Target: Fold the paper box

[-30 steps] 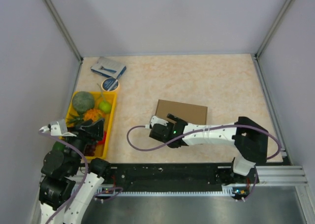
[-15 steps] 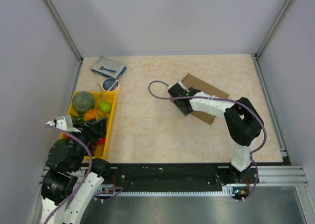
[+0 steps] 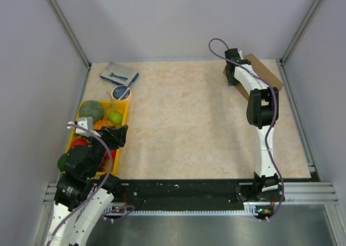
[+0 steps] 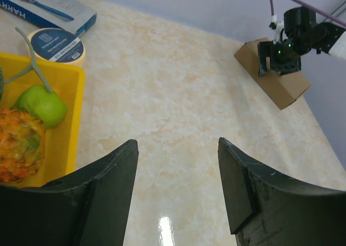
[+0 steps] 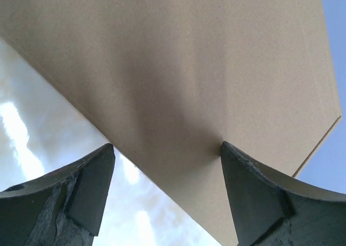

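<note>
The paper box [image 3: 266, 73] is a flat, closed brown cardboard carton lying skewed in the far right corner of the table. It also shows in the left wrist view [image 4: 284, 86]. My right gripper [image 3: 233, 72] is stretched out to the box's left end. In the right wrist view the box [image 5: 178, 57] fills the upper frame. The right gripper [image 5: 167, 148] is open, with its right fingertip [image 5: 238, 165] against the box face and nothing held between the jaws. My left gripper [image 3: 120, 135] is open and empty, hovering by the tray's right edge. It shows in its own wrist view [image 4: 178, 143] above bare tabletop.
A yellow tray [image 3: 111, 101] at the left holds a melon [image 3: 92, 111], a green apple [image 4: 40, 105] and other produce. A blue-grey packet [image 3: 119, 73] and a tape roll [image 3: 120, 92] lie behind it. Walls close in the table's back and sides.
The right arm has swept the box from the near middle of the table out to the far right corner, turning it. The left gripper has moved right and forward over the tray edge.
</note>
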Available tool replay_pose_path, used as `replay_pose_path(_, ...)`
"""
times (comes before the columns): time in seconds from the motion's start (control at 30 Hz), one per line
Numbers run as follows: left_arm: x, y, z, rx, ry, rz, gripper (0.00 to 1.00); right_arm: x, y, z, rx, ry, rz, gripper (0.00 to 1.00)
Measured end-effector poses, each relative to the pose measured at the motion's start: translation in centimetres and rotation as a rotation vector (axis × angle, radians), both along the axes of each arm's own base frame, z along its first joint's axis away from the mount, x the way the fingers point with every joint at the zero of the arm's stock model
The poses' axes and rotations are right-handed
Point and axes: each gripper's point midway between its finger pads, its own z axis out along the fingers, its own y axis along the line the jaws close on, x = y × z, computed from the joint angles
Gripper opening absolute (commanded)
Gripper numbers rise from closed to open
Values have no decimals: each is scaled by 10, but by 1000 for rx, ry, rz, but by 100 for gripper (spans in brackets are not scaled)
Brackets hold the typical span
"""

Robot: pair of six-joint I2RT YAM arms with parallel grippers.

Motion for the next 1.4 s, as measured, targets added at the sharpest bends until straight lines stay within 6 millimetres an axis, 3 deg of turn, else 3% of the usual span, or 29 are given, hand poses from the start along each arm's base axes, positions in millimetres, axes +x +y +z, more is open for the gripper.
replay_pose_path(0.07,5,-4,-5,6,19,-10,65,19,-12,2,3,-18,-33,75)
replay_pose_path(0.13,9,-7,-7,11,34,-16,65,31,-16,2,16,-34,-57,66)
replay_pose_path(0.23,14,-11,-7,12,41,-29,64,36,-18,4,36,-46,-94,64)
replay_pose_path(0.47,21,-20,-9,-2,54,-60,63,28,-21,2,114,-92,-220,70)
replay_pose_path(0.8,24,-40,-15,-54,97,-139,61,-11,-29,4,236,-123,-413,73)
replay_pose_path(1.4,34,-53,-26,-51,160,-183,61,-3,-42,12,480,-147,-627,74)
